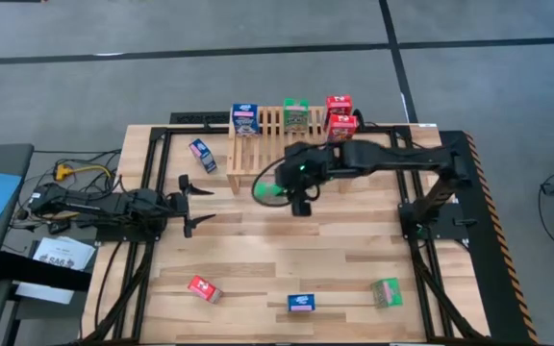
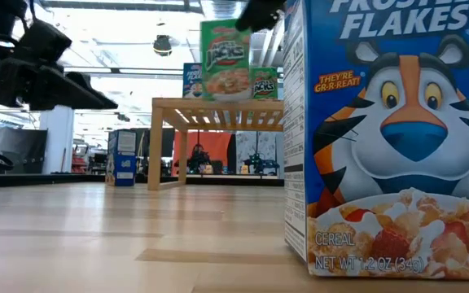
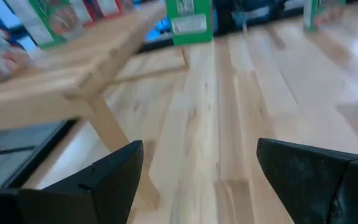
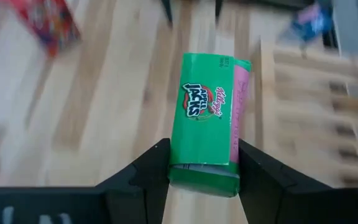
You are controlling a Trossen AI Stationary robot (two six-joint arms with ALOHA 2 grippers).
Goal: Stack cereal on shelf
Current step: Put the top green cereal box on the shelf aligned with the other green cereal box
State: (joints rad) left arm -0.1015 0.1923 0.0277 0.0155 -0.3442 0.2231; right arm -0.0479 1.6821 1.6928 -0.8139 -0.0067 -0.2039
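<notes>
Right gripper [image 4: 204,165] clamped on a green cereal box [image 4: 207,127], held above the table just near of the shelf [image 1: 267,135]. Left gripper [image 1: 200,205] parted, empty, waiting at left.

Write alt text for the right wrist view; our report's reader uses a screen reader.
The right end effector grips a green Apple Jacks cereal box above the wood-plank tabletop. The slatted wooden shelf lies beside it, a red box farther off.

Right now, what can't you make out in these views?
- High view: the right hand, shut on a green box, is hidden under its own wrist.
- Low view: the near blue box runs off the edges and blocks the shelf's right end.
</notes>
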